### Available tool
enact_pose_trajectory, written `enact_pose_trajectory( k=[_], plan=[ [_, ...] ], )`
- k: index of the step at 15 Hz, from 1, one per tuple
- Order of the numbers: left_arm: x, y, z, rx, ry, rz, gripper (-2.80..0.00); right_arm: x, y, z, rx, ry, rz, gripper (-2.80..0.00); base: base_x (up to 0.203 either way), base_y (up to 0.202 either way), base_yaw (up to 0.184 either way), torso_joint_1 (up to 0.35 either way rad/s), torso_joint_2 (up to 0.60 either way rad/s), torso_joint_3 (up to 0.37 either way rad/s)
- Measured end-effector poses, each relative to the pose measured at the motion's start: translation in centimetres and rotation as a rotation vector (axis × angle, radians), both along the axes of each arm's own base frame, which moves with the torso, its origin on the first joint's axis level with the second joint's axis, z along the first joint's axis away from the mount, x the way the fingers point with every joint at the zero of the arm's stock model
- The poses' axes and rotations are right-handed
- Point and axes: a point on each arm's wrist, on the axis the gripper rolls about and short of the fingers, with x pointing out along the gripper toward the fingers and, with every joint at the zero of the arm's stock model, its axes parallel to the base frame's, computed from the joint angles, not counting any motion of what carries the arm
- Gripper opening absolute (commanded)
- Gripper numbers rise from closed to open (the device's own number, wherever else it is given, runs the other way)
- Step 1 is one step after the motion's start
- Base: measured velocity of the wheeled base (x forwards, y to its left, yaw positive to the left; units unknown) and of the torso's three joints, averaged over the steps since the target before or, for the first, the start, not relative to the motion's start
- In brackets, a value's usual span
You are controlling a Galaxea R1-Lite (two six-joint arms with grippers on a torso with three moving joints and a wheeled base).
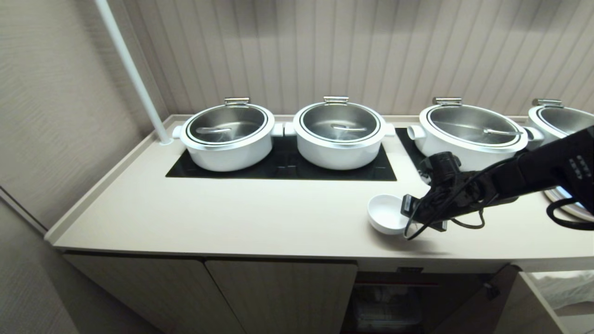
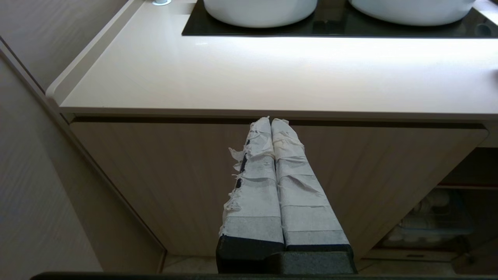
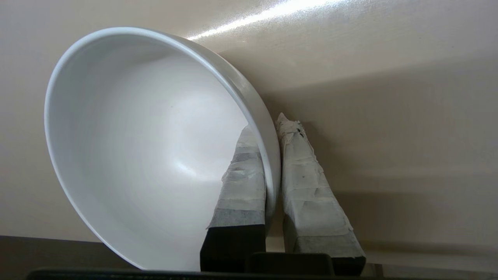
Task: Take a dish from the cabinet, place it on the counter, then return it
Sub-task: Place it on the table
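Near counter [image 1: 232, 218] edge, right gripper [image 1: 408, 211] gripping dish [image 1: 385, 213]

A catering kitchen: lidded white pots [image 1: 227, 135] on a cooktop [image 1: 283, 168] counter [image 1: 232, 218].

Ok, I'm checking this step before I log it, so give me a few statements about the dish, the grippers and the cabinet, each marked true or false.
1. The right gripper pinches the dish by its rim, one finger inside and one outside. True.
2. The dish holds soup. False: it is empty.
3. The left gripper is shut, in front of a closed cabinet door. True.
4. Every pot on the counter is uncovered. False: each visible pot wears a steel lid.
5. The dish is inside the cabinet. False: it is over the counter.
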Motion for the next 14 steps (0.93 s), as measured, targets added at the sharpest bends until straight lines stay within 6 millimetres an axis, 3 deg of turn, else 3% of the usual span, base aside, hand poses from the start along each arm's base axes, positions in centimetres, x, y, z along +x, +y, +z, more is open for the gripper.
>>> enact_pose_trajectory(
  k=[14],
  plan=[
    [0.0,0.0,0.0,0.0,0.0,0.0,-2.8,0.19,0.04,-0.1,0.001,-0.003,0.001,-2.8,0.0,0.0,0.0,0.0,0.0,0.0]
  ],
)
